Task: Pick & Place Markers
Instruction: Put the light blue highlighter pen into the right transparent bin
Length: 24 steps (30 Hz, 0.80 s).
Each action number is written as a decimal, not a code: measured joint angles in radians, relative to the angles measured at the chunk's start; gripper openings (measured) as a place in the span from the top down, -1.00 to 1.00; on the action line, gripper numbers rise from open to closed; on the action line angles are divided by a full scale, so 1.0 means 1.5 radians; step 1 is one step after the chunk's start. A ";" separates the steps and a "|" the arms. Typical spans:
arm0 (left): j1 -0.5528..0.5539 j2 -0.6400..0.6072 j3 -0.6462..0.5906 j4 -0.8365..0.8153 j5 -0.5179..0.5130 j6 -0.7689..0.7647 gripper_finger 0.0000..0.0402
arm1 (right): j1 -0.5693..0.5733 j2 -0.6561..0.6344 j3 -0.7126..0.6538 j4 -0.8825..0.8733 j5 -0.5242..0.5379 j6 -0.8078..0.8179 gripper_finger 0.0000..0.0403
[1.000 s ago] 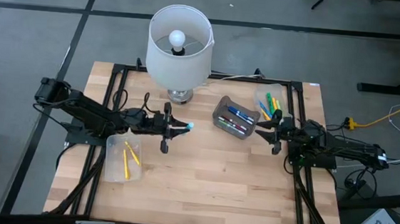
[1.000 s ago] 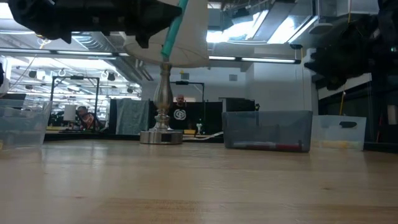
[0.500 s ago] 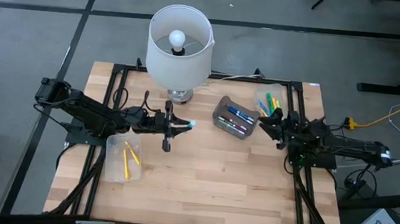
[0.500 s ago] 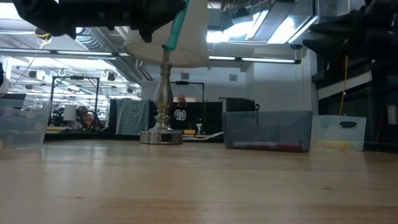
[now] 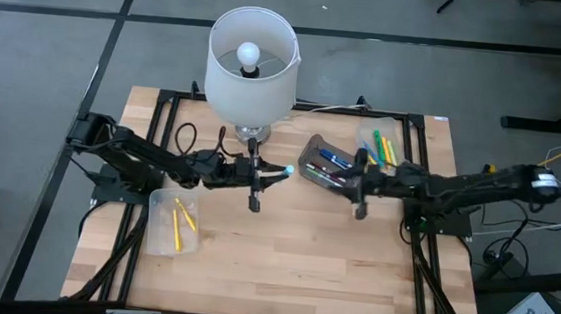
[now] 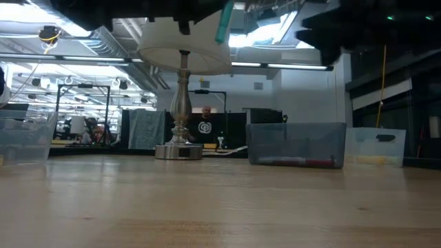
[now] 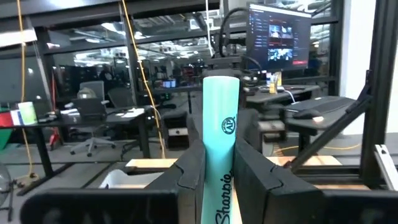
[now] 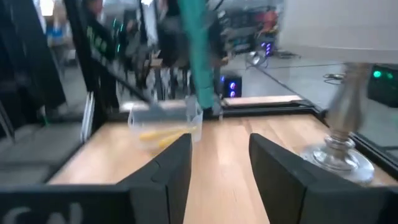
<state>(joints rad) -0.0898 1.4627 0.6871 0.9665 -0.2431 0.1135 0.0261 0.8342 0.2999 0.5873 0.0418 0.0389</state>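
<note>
The left gripper (image 5: 271, 173) clamps a teal marker (image 7: 221, 146) above mid-bench, near the lamp (image 5: 253, 65) — a handover, I judge. The right gripper (image 5: 357, 183), fingers parted and empty, faces it; next it must close around the smooth, round plastic barrel — squarely. Other markers lie in clear bins (image 5: 328, 166).

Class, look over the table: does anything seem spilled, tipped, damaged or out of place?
Nothing stands out. The lamp stands upright, loose markers lie inside the bins, and the only marker outside one is the teal marker clamped in the left gripper above the table. The right gripper hangs open nearby.
</note>
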 joint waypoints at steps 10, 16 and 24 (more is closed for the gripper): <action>0.000 0.014 0.030 0.001 -0.006 0.015 0.73 | 0.021 0.249 0.213 -0.013 0.000 -0.066 0.21; 0.000 0.014 0.030 0.001 -0.005 0.015 0.73 | 0.021 0.327 0.309 -0.074 0.000 -0.066 0.21; 0.000 0.014 0.030 0.001 0.014 0.010 0.73 | 0.021 0.384 0.365 -0.081 0.000 -0.064 0.21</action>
<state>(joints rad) -0.0898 1.4837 0.7315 0.9684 -0.2218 0.1287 0.0578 1.4098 0.8471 0.4652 0.0414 -0.0574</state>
